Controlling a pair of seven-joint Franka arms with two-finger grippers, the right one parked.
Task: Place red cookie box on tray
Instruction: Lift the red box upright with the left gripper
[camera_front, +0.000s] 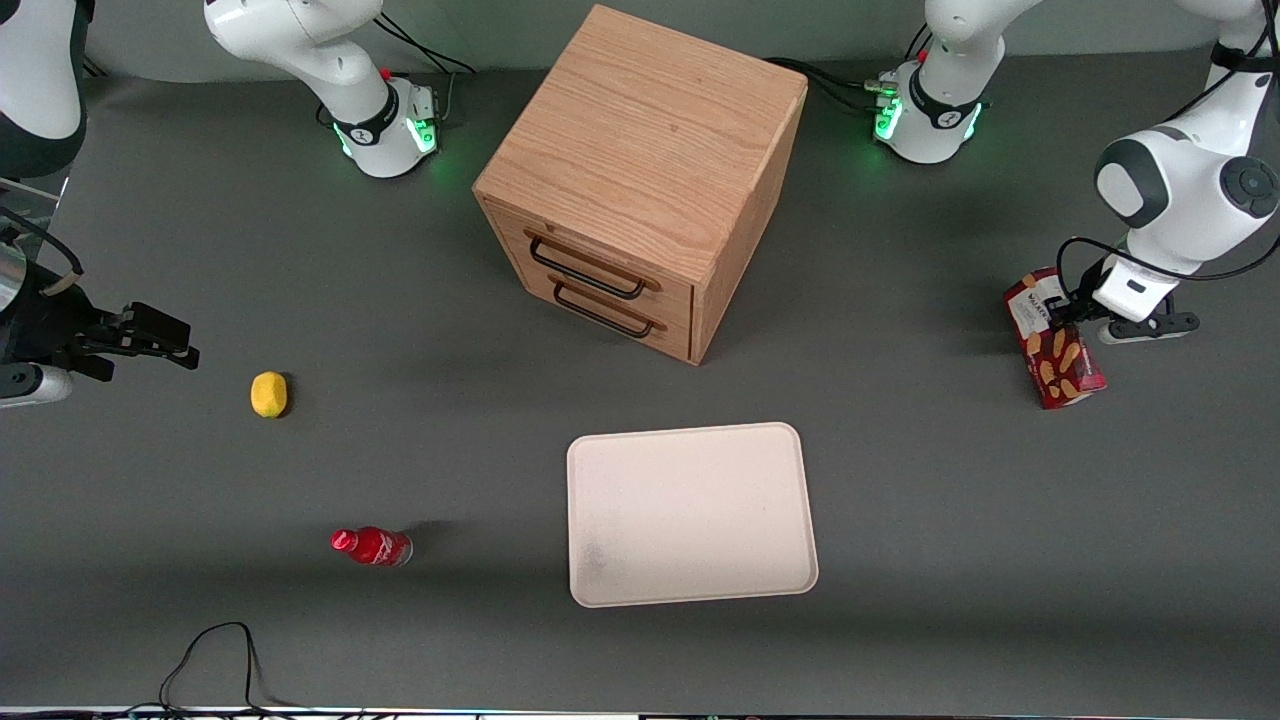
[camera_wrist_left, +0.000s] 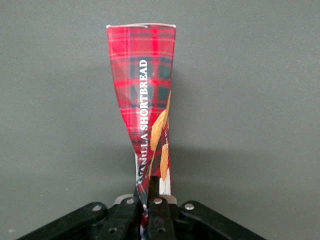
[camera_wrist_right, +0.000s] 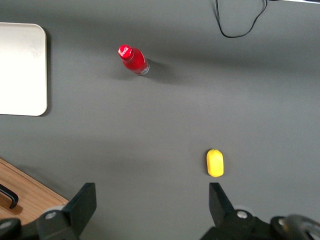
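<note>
Tartan-red carton, red cookie box (camera_wrist_left: 146, 95), pinched flat in clamped hand (camera_wrist_left: 149, 207); smooth cream tray (camera_front: 690, 515) well apart.

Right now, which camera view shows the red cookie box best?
The front view: the whole red cookie box shows, still on the table, clamped at its upper end by the gripper, well away from the tray. The left wrist view shows only one narrow, pinched side. The right wrist view misses it.

Grey table (camera_front: 950, 520) bears drawer cabinet (camera_front: 640, 150), tray (camera_front: 690, 515), yellow fruit (camera_front: 268, 394), red bottle (camera_front: 372, 546); claw (camera_front: 1062, 312) grips red cookie box (camera_front: 1055, 350), not yet lifted.
</note>
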